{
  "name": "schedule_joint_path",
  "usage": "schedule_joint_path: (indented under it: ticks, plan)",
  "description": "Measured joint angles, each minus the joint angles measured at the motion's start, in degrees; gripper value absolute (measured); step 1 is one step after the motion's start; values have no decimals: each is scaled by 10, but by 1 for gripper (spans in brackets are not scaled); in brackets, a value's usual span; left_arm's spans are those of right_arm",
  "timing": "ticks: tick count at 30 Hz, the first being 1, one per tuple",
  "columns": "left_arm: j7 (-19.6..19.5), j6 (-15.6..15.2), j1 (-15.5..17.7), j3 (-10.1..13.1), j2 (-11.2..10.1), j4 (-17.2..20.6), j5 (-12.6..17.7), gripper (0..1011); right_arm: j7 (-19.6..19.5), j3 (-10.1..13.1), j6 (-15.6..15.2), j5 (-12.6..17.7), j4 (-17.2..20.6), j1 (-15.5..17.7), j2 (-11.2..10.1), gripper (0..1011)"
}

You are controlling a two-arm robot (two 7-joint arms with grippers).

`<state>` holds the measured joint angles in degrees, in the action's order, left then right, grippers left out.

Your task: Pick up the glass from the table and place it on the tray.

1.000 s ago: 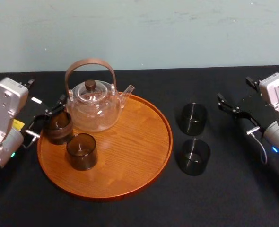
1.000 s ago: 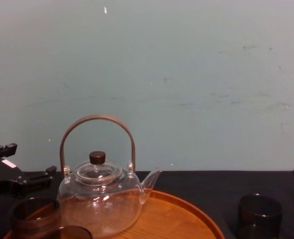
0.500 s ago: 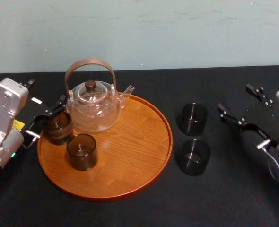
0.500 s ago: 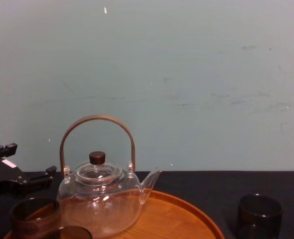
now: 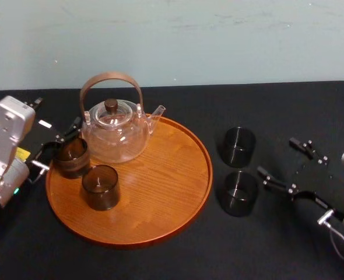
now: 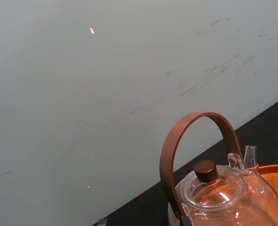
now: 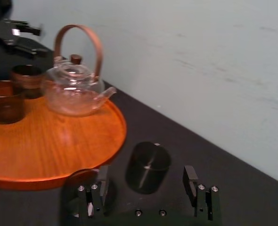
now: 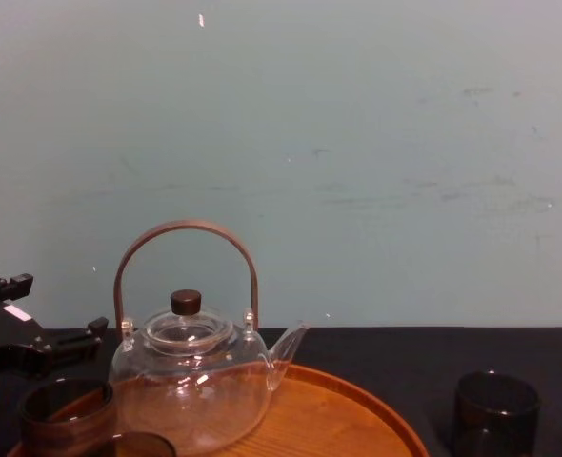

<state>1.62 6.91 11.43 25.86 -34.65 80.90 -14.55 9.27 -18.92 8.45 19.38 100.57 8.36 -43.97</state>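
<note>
Two dark glasses stand on the black table right of the tray: a far glass [image 5: 238, 146] [image 7: 148, 165] [image 8: 495, 409] and a near glass [image 5: 238, 192] [image 7: 81, 189]. My right gripper [image 5: 274, 155] [image 7: 147, 172] is open just right of them, level with the gap between the two and touching neither. In the right wrist view the far glass lies ahead between the fingers, and the near one sits by one finger. The round wooden tray [image 5: 166, 186] [image 7: 59, 141] [image 8: 357, 409] carries two more dark glasses [image 5: 101, 186] [image 5: 73, 156]. My left gripper [image 5: 58, 146] is open at the tray's left rim, beside one of them.
A clear glass teapot [image 5: 115, 134] [image 8: 190, 381] [image 6: 219, 193] with a brown hoop handle stands at the back of the tray. The tray's right half is bare wood. Black table stretches in front of and to the right of the loose glasses. A pale wall rises behind.
My right gripper has swung toward the table's front and leftward, ending close beside the two loose glasses. The left arm and all glasses have stayed put.
</note>
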Motion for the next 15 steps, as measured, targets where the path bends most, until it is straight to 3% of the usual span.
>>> schedule_joint_path:
  ticks: [15]
  plan:
    - [0,0,0,0,0,0,0,1001,42,4,-6,9,17,37,3,1004]
